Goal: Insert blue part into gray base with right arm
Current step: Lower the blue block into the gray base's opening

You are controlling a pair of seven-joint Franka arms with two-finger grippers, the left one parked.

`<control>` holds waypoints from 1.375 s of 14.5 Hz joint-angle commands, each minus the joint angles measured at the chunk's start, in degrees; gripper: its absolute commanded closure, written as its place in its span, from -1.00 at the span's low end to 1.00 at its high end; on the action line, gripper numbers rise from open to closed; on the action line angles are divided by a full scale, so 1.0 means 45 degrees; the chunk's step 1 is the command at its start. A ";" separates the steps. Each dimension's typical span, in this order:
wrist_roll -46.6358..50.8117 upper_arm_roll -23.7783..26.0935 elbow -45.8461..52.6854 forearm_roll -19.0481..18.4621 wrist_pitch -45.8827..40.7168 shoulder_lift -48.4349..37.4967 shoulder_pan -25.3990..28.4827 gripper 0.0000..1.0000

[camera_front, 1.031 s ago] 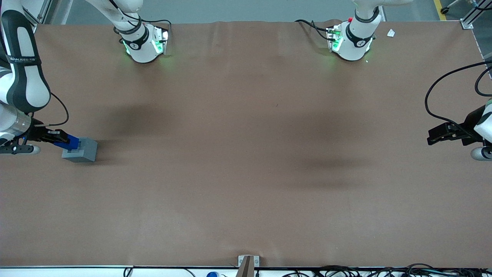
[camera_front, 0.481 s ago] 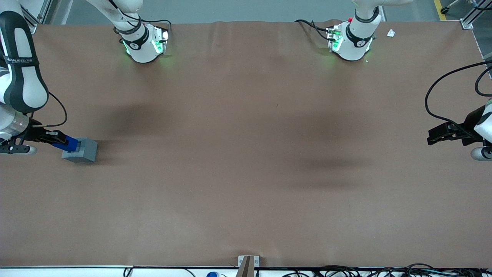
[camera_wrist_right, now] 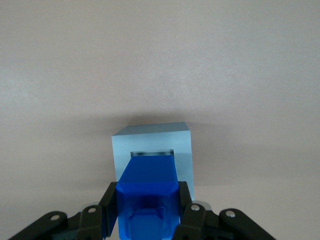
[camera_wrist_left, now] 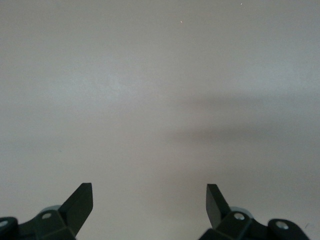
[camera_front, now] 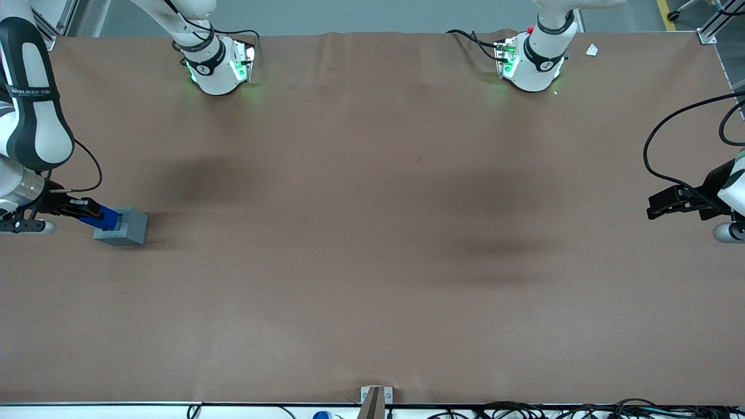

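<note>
Right wrist view: the black two-finger gripper point(camera_wrist_right: 148, 212) is clamping the small bright blue plastic block point(camera_wrist_right: 148, 192), its stub entering the matte gray cube's point(camera_wrist_right: 152, 145) top socket for insertion.

The black two-finger end effector point(camera_front: 93, 213) of the white right arm point(camera_front: 32, 110) sits at the working arm's end of the brown table point(camera_front: 372, 262), its fingers point(camera_wrist_right: 109, 207) clamped on the bright blue plastic block point(camera_wrist_right: 148, 192). That block's narrow end meets the square socket of the matte gray cube point(camera_wrist_right: 152, 150), with part of the opening still showing. From the cube, the arm blocks the 9 o'clock side in the front view. At 12, 3 and 6 o'clock bare brown table surrounds the cube. The two white arm bases point(camera_front: 218, 64) stand well apart from it, at the table edge farthest from the front camera.
</note>
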 commanded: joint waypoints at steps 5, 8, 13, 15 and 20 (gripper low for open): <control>-0.0211 0.0184 -0.0469 0.0240 0.0430 -0.0087 -0.0236 0.67; -0.0211 0.0184 -0.0509 0.0240 0.0509 0.0010 -0.0236 0.67; -0.0211 0.0184 -0.0509 0.0240 0.0607 0.0108 -0.0236 0.67; -0.0211 0.0184 -0.0509 0.0240 0.0704 0.0147 -0.0236 0.67; -0.0211 0.0184 -0.0489 0.0259 0.0939 0.0244 -0.0236 0.67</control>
